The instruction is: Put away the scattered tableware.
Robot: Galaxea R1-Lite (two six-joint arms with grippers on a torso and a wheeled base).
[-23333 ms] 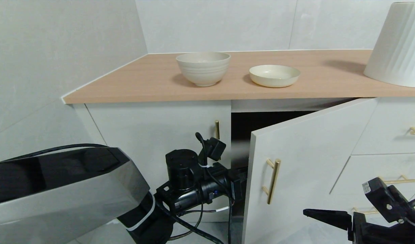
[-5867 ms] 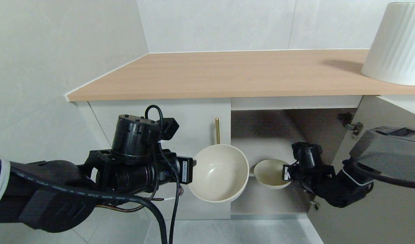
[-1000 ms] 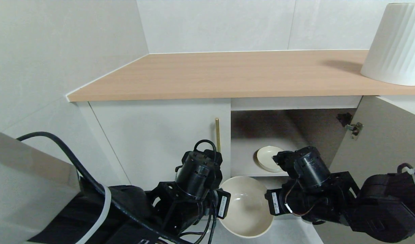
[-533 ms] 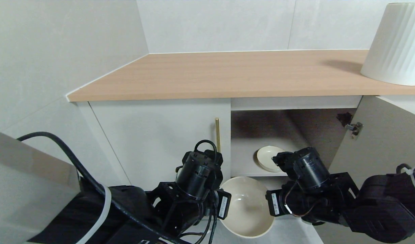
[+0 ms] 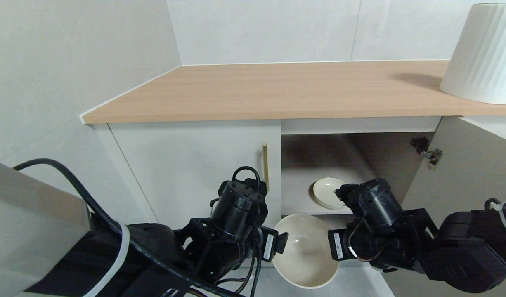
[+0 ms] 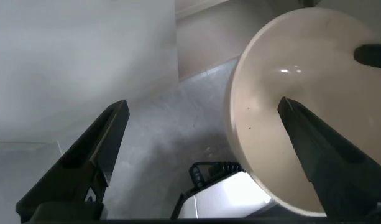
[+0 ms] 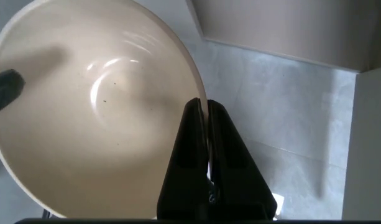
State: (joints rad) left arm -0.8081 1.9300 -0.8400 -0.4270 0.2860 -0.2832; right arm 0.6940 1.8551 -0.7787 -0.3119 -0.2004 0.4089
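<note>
A large cream bowl (image 5: 306, 252) hangs low in front of the open cabinet, tilted with its hollow facing me. My right gripper (image 5: 332, 244) is shut on its right rim, and the right wrist view shows both fingers pinching the bowl's (image 7: 97, 106) edge under the gripper (image 7: 204, 115). My left gripper (image 5: 280, 242) is at the bowl's left rim and stands open. In the left wrist view, the left gripper (image 6: 202, 107) has one finger inside the bowl (image 6: 302, 106) and the other wide apart outside it. A small cream plate (image 5: 328, 192) lies on the cabinet shelf (image 5: 296, 200).
The right cabinet door (image 5: 467, 165) is swung open, its hinge (image 5: 427, 153) showing. The left door (image 5: 195, 165) is shut, with a brass handle (image 5: 264, 165). Above is the wooden countertop (image 5: 277, 90) with a white ribbed shade (image 5: 482, 53) at the right. Grey floor tiles lie below.
My left gripper has opened and let go of the bowl's left rim. The bowl, held by my right gripper, has shifted slightly right. The plate on the shelf has not moved.
</note>
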